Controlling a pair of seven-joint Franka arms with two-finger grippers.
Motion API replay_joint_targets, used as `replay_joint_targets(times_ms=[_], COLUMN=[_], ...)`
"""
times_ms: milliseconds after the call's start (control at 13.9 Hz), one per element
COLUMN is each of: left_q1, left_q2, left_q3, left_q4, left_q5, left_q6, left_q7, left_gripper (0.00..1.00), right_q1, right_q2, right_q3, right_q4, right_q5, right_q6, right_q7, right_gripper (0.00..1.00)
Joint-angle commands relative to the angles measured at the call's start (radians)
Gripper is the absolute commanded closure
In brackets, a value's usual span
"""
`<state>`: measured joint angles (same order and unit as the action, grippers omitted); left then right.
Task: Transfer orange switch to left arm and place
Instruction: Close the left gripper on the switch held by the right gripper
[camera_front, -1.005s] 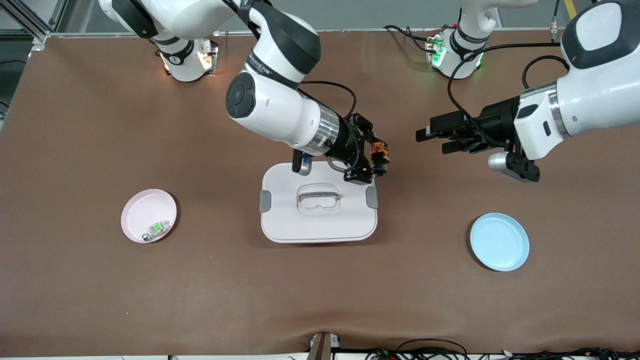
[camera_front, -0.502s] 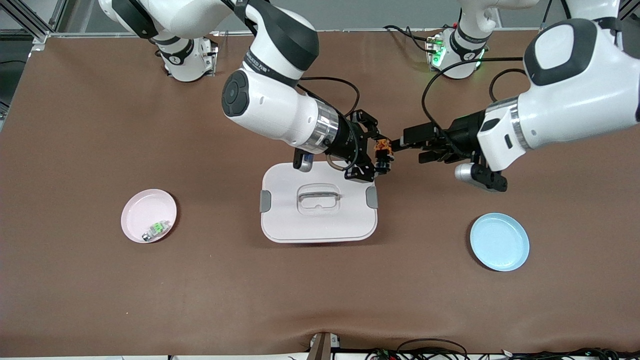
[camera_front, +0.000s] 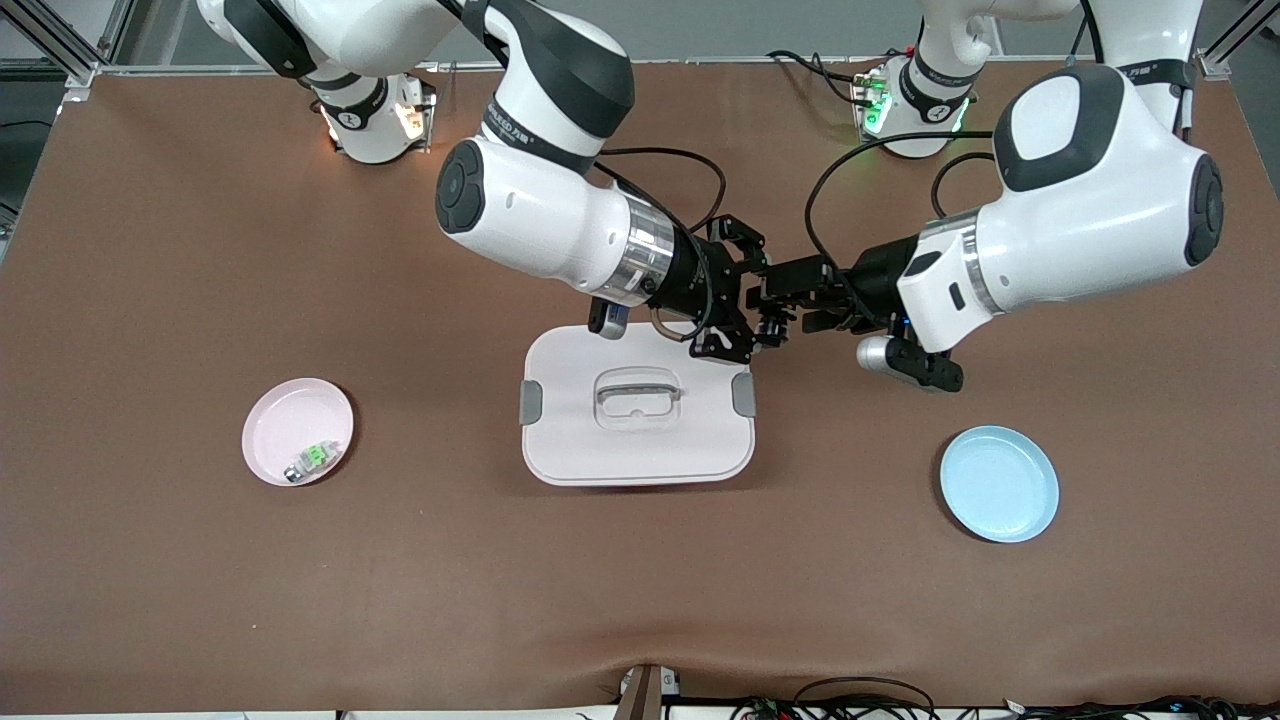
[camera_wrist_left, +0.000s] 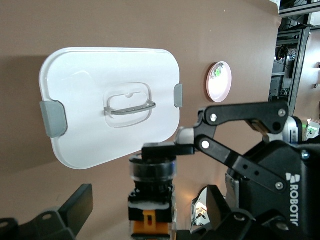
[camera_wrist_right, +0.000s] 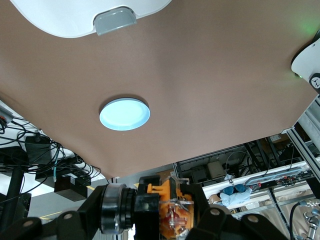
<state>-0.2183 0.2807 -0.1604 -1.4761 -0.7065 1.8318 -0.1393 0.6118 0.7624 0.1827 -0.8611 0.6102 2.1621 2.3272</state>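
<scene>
My right gripper (camera_front: 752, 305) is shut on the orange switch (camera_front: 769, 322) and holds it in the air over the table, just off the corner of the white box (camera_front: 636, 440) at the left arm's end, farther from the front camera. My left gripper (camera_front: 776, 304) is open and has one finger on each side of the switch, not touching it. In the left wrist view the switch (camera_wrist_left: 151, 200) sits between the spread fingers (camera_wrist_left: 75, 210), and the box (camera_wrist_left: 100, 80) lies below. In the right wrist view the switch (camera_wrist_right: 165, 210) is clamped in the right gripper (camera_wrist_right: 155, 215).
A pink plate (camera_front: 290, 420) with a small green-and-silver component (camera_front: 315, 457) lies toward the right arm's end. A blue plate (camera_front: 999, 484) lies toward the left arm's end and also shows in the right wrist view (camera_wrist_right: 124, 113). Cables trail at the table's near edge.
The left arm has swung in toward the right gripper. Its open fingers now stand on either side of the held switch. The right arm has hardly moved.
</scene>
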Motion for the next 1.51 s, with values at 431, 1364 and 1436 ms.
replay_joint_targets(times_ms=[431,1364,1436], left_q1=[-0.001,0.004,0.004], left_q2=[0.002,0.0,0.0], left_q3=[-0.001,-0.001,-0.001], left_q4=[-0.006,-0.003,-0.003], left_q5=[-0.004,-0.005,-0.005], left_q6=[-0.011,-0.011,-0.011], left_q7=[0.006,-0.006,-0.006], left_gripper=[0.32,1.0,1.0], right_q1=[-0.017,-0.006,-0.012], right_q2=[0.022,0.034,0.034], right_q3=[0.021,0.009,0.011], right_q4=[0.039,0.036,0.036], right_q5=[0.019,0.019,0.019], right_q6=[-0.001,0.048,0.047], right_q7=[0.017,0.024,0.026], right_gripper=[1.0,0.0,0.0])
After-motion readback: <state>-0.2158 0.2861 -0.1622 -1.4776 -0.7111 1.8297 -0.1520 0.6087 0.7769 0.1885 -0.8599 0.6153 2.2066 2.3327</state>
